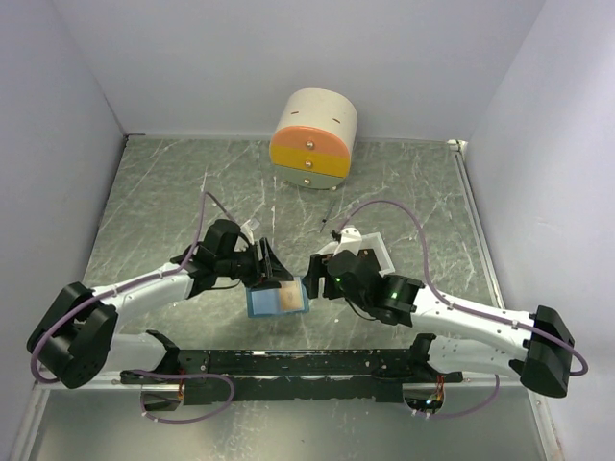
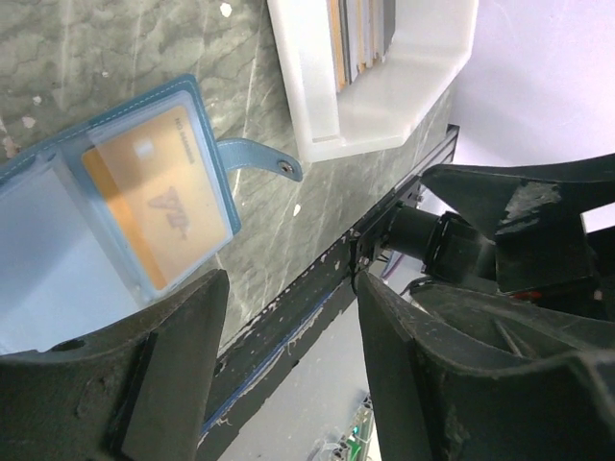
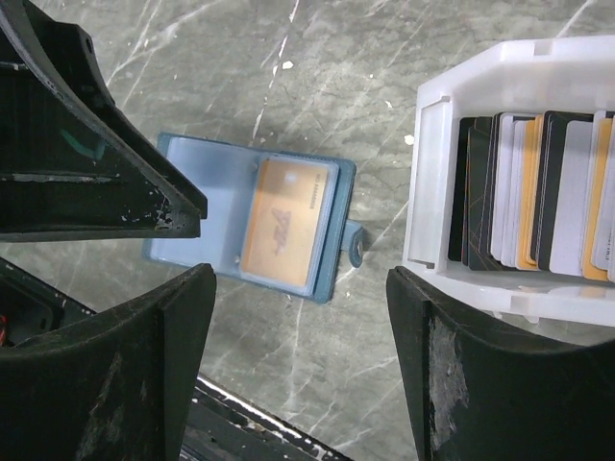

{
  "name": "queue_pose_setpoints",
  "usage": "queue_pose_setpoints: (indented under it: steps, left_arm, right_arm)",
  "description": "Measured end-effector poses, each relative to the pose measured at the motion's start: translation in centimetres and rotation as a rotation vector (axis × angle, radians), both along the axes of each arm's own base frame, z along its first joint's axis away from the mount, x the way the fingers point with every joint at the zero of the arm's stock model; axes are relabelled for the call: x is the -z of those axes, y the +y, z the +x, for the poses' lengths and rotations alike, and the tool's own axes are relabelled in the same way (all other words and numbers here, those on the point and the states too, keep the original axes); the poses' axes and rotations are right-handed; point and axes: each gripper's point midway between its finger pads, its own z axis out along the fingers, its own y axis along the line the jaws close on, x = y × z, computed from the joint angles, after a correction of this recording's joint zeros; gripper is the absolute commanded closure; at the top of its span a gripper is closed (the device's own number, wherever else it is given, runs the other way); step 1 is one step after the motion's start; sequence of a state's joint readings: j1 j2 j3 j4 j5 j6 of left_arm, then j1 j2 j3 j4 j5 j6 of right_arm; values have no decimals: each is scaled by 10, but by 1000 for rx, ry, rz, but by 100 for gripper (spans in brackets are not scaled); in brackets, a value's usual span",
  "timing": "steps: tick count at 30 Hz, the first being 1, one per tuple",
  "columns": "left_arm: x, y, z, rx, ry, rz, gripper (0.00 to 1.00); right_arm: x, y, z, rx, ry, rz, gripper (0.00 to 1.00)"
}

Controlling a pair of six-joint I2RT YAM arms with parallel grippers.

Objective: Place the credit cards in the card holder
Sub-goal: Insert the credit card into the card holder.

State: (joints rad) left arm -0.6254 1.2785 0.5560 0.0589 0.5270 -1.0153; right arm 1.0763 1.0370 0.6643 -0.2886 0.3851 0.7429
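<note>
the card holder [image 1: 278,300] lies open on the desk [image 1: 154,192] by the middle of its near edge, an orange card [image 3: 286,226] in its pocket. more cards [image 3: 538,192] stand in a white tray [image 3: 430,182] beside it. the left end effector [image 2: 293,355] and right end effector [image 3: 298,365] hover above, spread, empty.

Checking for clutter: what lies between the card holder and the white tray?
Only bare tabletop, shown in the right wrist view; the tab on the card holder points toward the white tray, not reaching it.
</note>
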Motion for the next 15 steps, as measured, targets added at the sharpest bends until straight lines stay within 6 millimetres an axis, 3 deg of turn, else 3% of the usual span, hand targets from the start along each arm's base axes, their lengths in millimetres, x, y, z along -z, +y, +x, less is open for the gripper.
queue_pose_setpoints:
  steps: [6,9,15]
  left_arm:
    - [0,13,4,-49,-17,83,34]
    - [-8,24,8,-88,-56,134,34]
    - [-5,48,6,-138,-95,242,34]
  right_arm:
    - [-6,-5,7,3,-36,-60,29]
    - [-13,-6,18,18,-67,-129,35]
    - [-20,-23,56,87,-114,-284,44]
